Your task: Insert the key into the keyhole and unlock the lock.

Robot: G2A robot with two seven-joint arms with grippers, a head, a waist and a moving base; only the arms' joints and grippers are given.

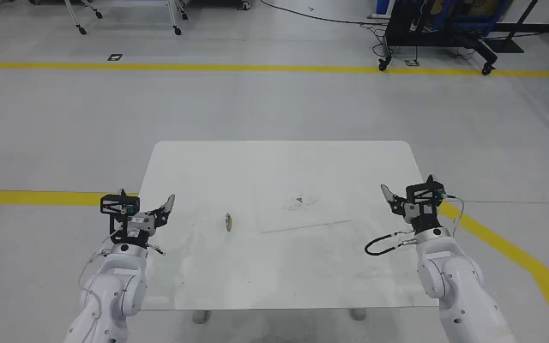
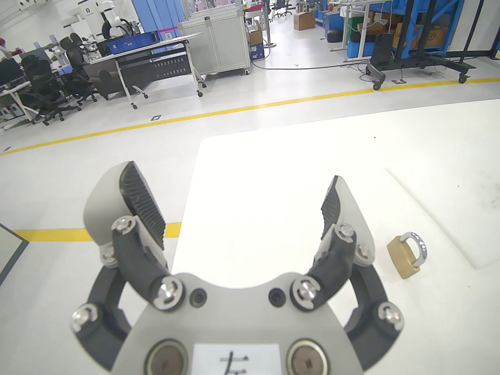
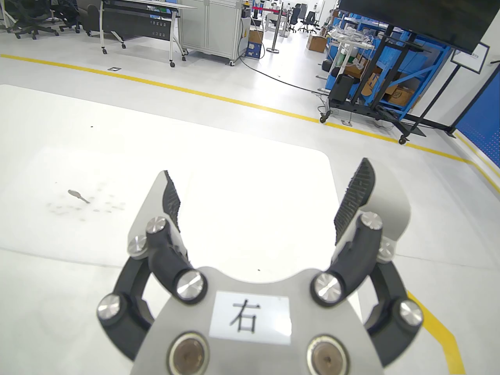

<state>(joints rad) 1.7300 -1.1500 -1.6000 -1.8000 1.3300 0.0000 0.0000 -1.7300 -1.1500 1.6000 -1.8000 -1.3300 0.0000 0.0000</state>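
White tabletop [image 1: 343, 171] held lock [image 2: 406, 256] and flat key [image 3: 78, 195] well apart. Left gripper [image 2: 234, 185] and right gripper [image 3: 265, 177] gaped empty; pinching that thin key risked a slip.

One character each: left gripper [image 2: 234, 181] label [image 2: 236, 361] (cropped), right gripper [image 3: 265, 173] label [image 3: 250, 316].

We see white arms [image 1: 116, 296] w/ grey-plate ends: left gripper [image 2: 232, 181], right gripper [image 3: 265, 171], both w/ black ribbed pads [image 2: 141, 204] and silver screws [image 2: 168, 293]. A black cable [image 1: 383, 246] loops at the right wrist; each plate has a white label [image 3: 250, 316].

One lock [image 2: 402, 261], one key [image 3: 78, 195]
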